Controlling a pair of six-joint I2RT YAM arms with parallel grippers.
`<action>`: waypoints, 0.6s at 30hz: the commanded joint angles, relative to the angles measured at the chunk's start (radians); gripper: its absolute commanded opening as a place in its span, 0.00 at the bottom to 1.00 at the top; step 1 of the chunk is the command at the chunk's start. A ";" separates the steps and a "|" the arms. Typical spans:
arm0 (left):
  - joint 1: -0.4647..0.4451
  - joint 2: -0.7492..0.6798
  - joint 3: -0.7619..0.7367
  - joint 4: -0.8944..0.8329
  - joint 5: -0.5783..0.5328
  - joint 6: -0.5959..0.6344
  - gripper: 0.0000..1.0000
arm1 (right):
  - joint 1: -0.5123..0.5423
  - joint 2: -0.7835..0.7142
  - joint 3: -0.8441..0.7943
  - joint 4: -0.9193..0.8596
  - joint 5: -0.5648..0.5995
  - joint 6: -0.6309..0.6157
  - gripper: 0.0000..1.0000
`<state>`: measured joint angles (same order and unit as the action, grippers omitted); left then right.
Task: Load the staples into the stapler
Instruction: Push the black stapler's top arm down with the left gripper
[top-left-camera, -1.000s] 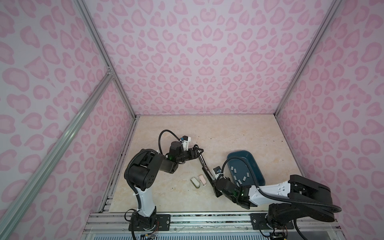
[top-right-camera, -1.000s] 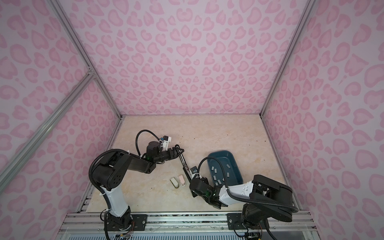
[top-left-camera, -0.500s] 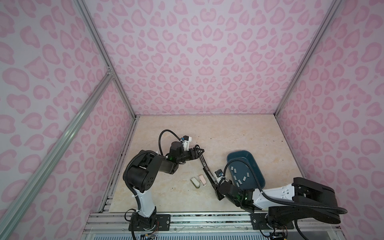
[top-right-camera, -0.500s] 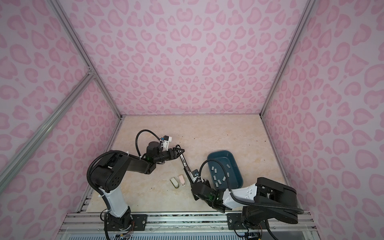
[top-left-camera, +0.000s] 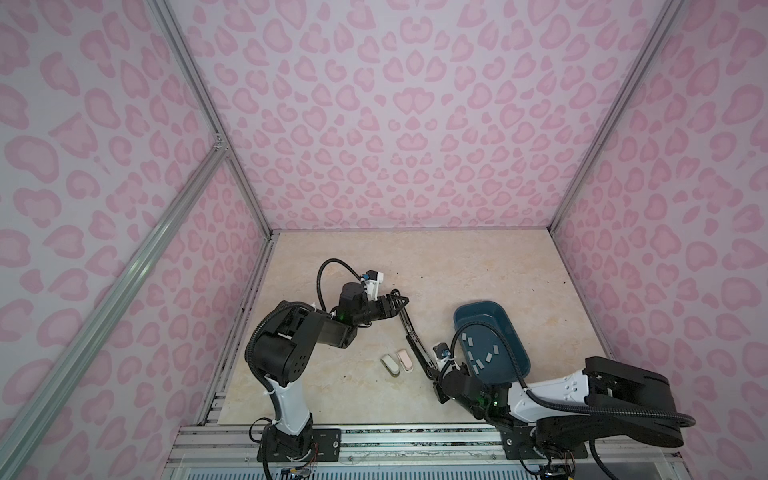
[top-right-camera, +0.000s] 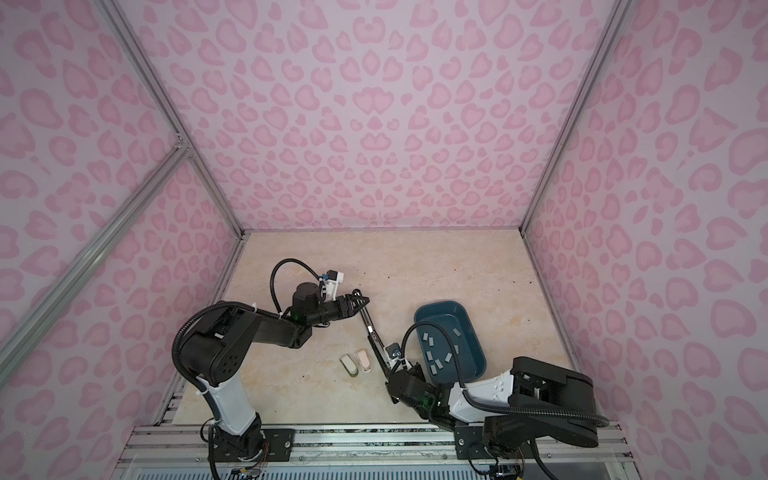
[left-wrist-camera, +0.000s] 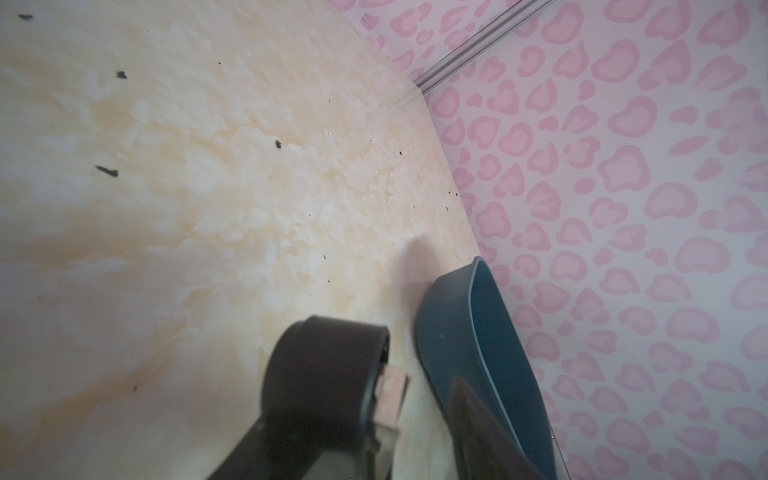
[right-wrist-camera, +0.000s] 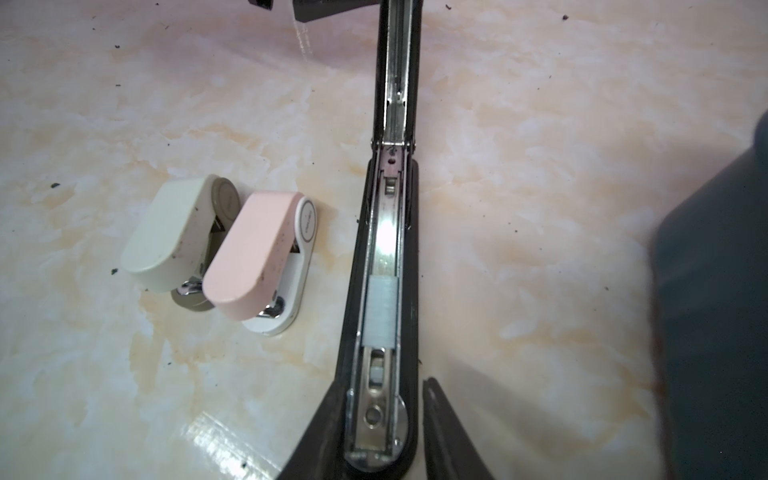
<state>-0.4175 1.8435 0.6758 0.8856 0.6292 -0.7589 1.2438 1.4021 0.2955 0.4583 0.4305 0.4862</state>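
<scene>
A long black stapler (top-left-camera: 415, 340) (top-right-camera: 376, 338) lies open, its far arm raised, between my two grippers. One grey strip of staples (right-wrist-camera: 380, 311) sits in its metal channel (right-wrist-camera: 388, 232). My right gripper (right-wrist-camera: 382, 386) (top-left-camera: 434, 376) is open and straddles the stapler's rounded front end; one finger touches its side, the other stands a little off. My left gripper (top-left-camera: 397, 301) (left-wrist-camera: 419, 399) is at the far end of the stapler (left-wrist-camera: 320, 374). Bare table shows between that end and the one finger (left-wrist-camera: 478, 424) in view. More staples (top-left-camera: 478, 353) lie loose in the blue tray (top-left-camera: 498, 320).
A cream mini stapler (right-wrist-camera: 178, 237) (top-left-camera: 390, 362) and a pink mini stapler (right-wrist-camera: 257, 253) (top-left-camera: 405, 359) lie side by side just left of the black stapler. The blue tray (top-right-camera: 440, 307) (left-wrist-camera: 457, 332) stands to its right. Pink patterned walls enclose the table.
My right arm has sunk slightly toward the table's front edge, and its jaws have parted around the stapler's end. The left arm, stapler and mini staplers have stayed put.
</scene>
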 joint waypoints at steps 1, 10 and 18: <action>0.000 -0.007 0.010 0.043 0.021 -0.008 0.57 | 0.002 0.013 -0.008 0.053 0.032 -0.007 0.27; 0.000 -0.020 0.007 0.036 0.033 0.004 0.57 | 0.003 0.005 -0.015 0.096 0.028 -0.031 0.12; -0.027 -0.085 -0.014 0.014 0.056 0.089 0.56 | 0.014 0.000 -0.019 0.121 0.035 -0.038 0.06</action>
<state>-0.4320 1.7966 0.6727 0.8833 0.6617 -0.7296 1.2495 1.4078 0.2825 0.5194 0.4461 0.4637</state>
